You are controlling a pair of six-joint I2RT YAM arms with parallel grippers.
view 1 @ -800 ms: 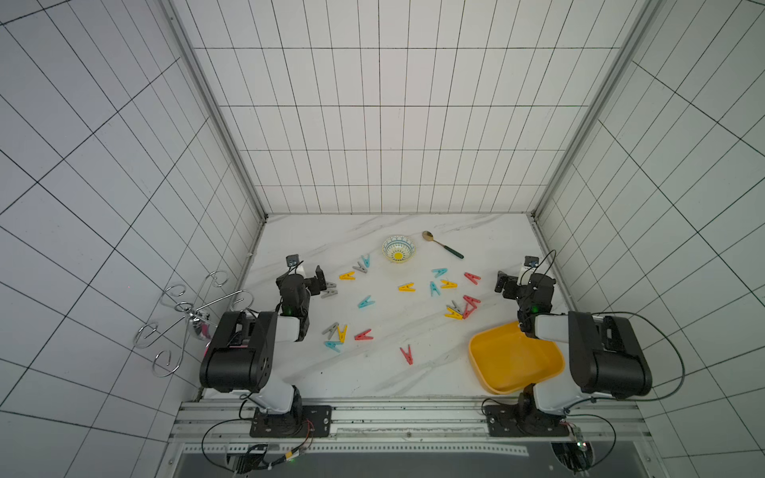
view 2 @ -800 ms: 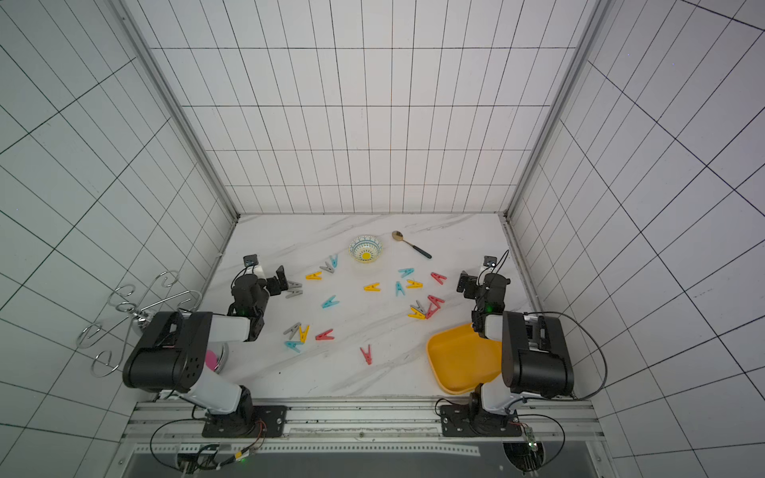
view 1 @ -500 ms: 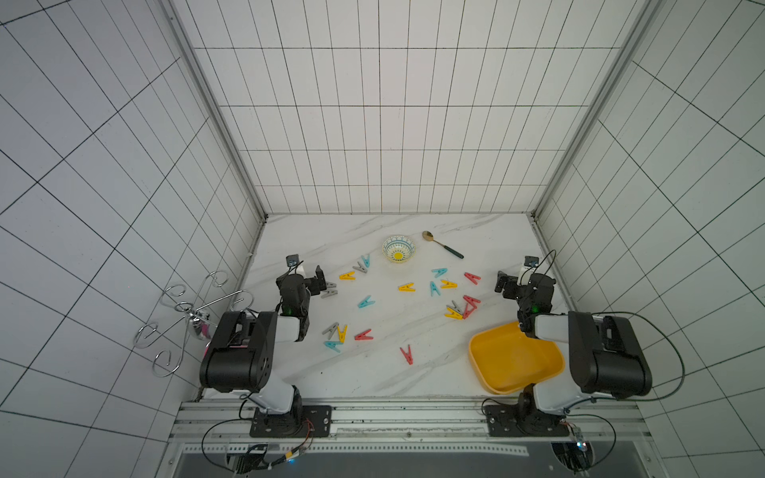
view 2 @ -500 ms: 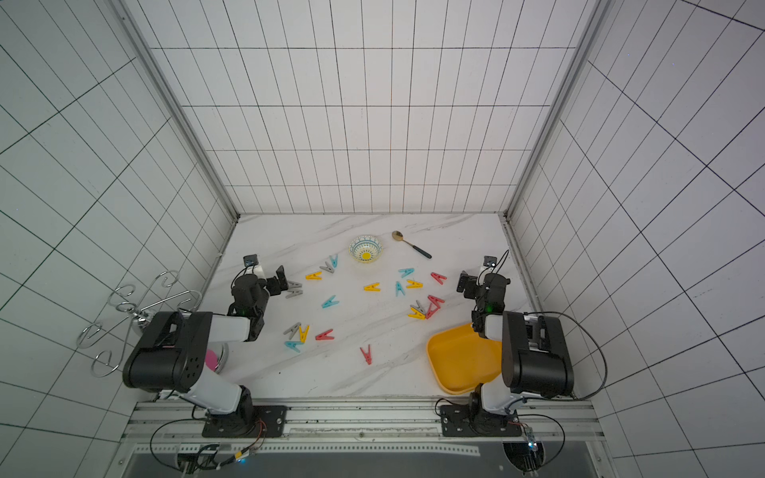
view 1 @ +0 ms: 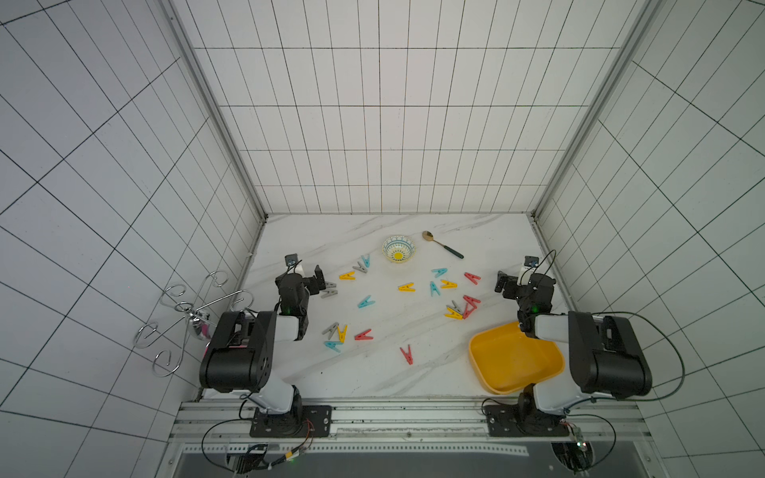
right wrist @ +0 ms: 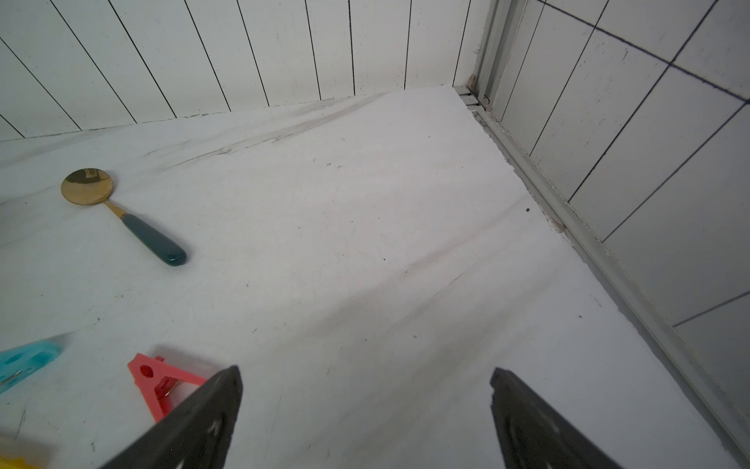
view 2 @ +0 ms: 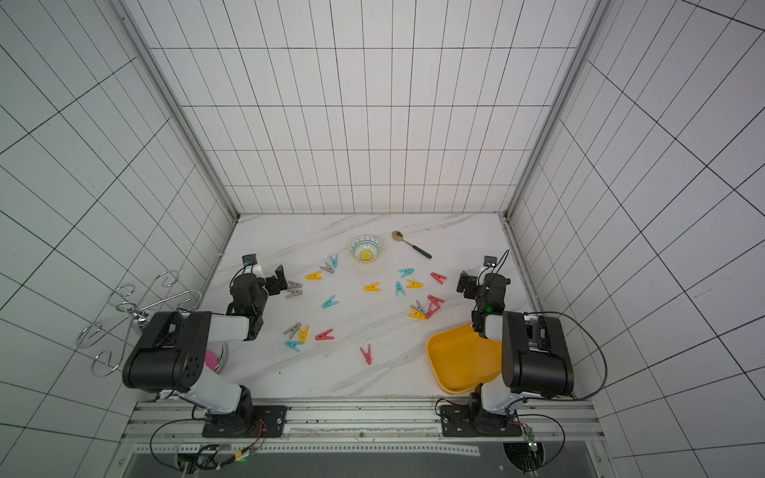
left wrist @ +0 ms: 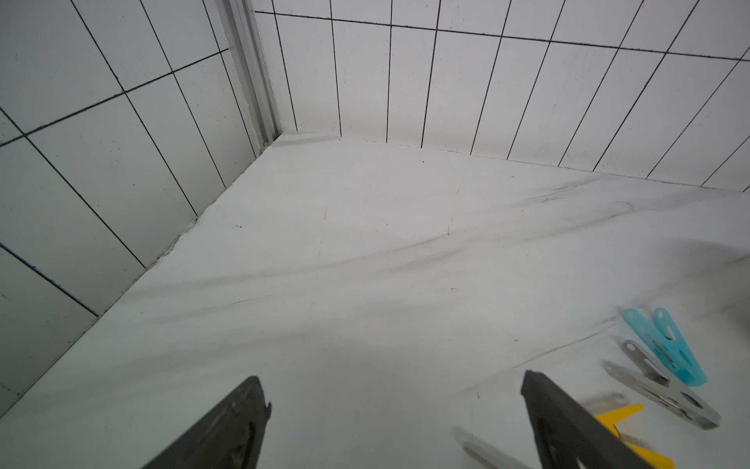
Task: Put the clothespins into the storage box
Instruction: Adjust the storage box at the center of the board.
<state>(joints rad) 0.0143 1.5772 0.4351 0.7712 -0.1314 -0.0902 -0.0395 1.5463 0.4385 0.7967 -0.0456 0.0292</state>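
Opening step, nothing grasped: left gripper (view 1: 316, 280) and right gripper (view 1: 503, 285) both gape empty, clothespins (view 1: 366, 301) lie scattered over the desk (view 1: 372, 372), storage box (view 1: 515, 360) sits bare by the right arm, so next, likely, drop onto the nearest one and pinch.

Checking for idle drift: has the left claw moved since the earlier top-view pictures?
No. In a top view the left claw stands open right beside the two grey clothespins, with the same gap between them as before.
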